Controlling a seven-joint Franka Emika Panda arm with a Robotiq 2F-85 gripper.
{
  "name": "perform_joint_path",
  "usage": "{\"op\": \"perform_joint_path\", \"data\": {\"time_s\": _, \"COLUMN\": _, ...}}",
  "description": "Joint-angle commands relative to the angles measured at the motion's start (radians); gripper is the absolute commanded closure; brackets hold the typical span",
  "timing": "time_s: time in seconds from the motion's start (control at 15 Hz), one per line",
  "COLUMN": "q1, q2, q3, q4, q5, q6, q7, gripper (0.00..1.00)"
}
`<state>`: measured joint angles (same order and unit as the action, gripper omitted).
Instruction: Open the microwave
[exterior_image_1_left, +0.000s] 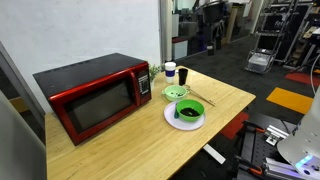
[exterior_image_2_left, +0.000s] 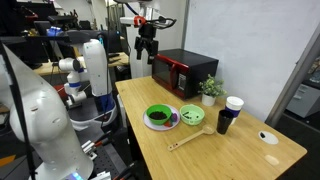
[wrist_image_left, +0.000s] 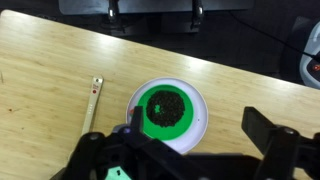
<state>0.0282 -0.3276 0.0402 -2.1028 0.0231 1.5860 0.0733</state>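
The red microwave stands at one end of the wooden table, its door shut in both exterior views. My gripper hangs in the air above the plate with the green bowl, touching nothing. In the wrist view the gripper is open and empty, with its fingers high above the table. It is in view at the top of the exterior view that faces the microwave door.
A green bowl of dark food on a white plate sits mid-table. Beside it are a small green bowl, a wooden spoon, a dark cup and a potted plant.
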Motion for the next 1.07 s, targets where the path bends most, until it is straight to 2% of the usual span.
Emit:
{"op": "perform_joint_path", "data": {"time_s": 0.0, "q1": 0.005, "q2": 0.062, "q3": -0.013, "q4": 0.053, "q5": 0.025, "q6": 0.082, "q7": -0.062, "gripper": 0.0}}
{"op": "perform_joint_path", "data": {"time_s": 0.27, "q1": 0.01, "q2": 0.154, "q3": -0.014, "q4": 0.132, "q5": 0.021, "q6": 0.118, "q7": -0.136, "gripper": 0.0}}
{"op": "perform_joint_path", "data": {"time_s": 0.8, "q1": 0.021, "q2": 0.438, "q3": 0.012, "q4": 0.389, "q5": -0.004, "q6": 0.062, "q7": -0.156, "gripper": 0.0}}
{"op": "perform_joint_path", "data": {"time_s": 0.87, "q1": 0.025, "q2": 0.461, "q3": 0.016, "q4": 0.408, "q5": -0.013, "q6": 0.056, "q7": -0.133, "gripper": 0.0}}
{"op": "perform_joint_path", "data": {"time_s": 0.93, "q1": 0.019, "q2": 0.393, "q3": 0.009, "q4": 0.327, "q5": 0.002, "q6": 0.1, "q7": -0.138, "gripper": 0.0}}
{"op": "perform_joint_path", "data": {"time_s": 1.0, "q1": 0.022, "q2": 0.421, "q3": 0.011, "q4": 0.349, "q5": 0.001, "q6": 0.096, "q7": -0.138, "gripper": 0.0}}
